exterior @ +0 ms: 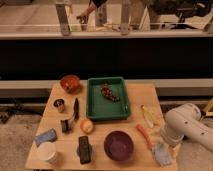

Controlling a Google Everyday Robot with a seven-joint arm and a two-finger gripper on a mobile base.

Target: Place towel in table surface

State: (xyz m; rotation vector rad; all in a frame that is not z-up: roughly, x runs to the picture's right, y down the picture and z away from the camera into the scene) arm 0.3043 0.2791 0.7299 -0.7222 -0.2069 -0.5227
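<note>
The towel (161, 152) is a crumpled blue-grey cloth lying on the wooden table (135, 95) at its front right corner. My white arm (186, 125) reaches in from the right. Its gripper (163, 141) hangs down just above the towel, at the cloth's upper edge, and is mostly hidden by the arm's own body. I cannot tell whether it is touching the cloth.
A green tray (95, 107) holding a dark clump (109, 92) sits mid-table. Around it are an orange bowl (70, 82), a purple bowl (119, 145), a carrot (144, 136), a banana (148, 116), an orange fruit (86, 126), a blue sponge (45, 136) and a white cup (47, 152).
</note>
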